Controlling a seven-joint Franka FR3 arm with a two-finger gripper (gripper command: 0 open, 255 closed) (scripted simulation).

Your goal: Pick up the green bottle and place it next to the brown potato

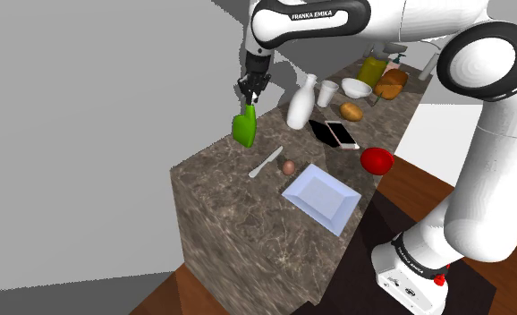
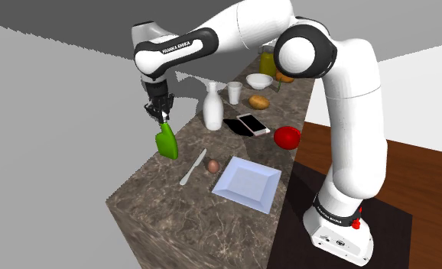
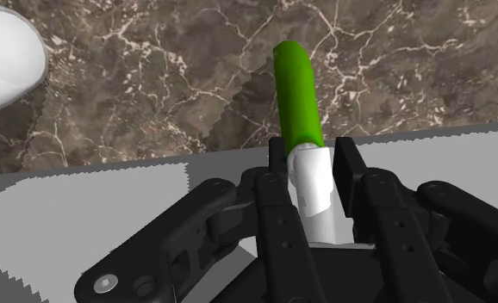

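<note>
Where the marbled surface [image 1: 248, 233] came nearest, bore a pale square plate [image 1: 321, 197], with a small brown egg [image 1: 288, 167] and a white knife [image 1: 266, 162] just beyond. Farther on, by the edge at the shoulder view's left, showed the pincer [image 1: 250, 98] clenched on the white neck of the green bottle [image 1: 244, 128]. Hung directly beneath the fingers, body pointing down toward the surface. Stayed well apart from the brown potato [image 1: 351, 112], past a tall white bottle [image 1: 301, 103] and two phones [image 1: 335, 132].

Both exterior cams high beside the stand [image 1: 409, 268], sharing the whole counter [image 1: 239, 201]; wrist cam close above its edge.
</note>
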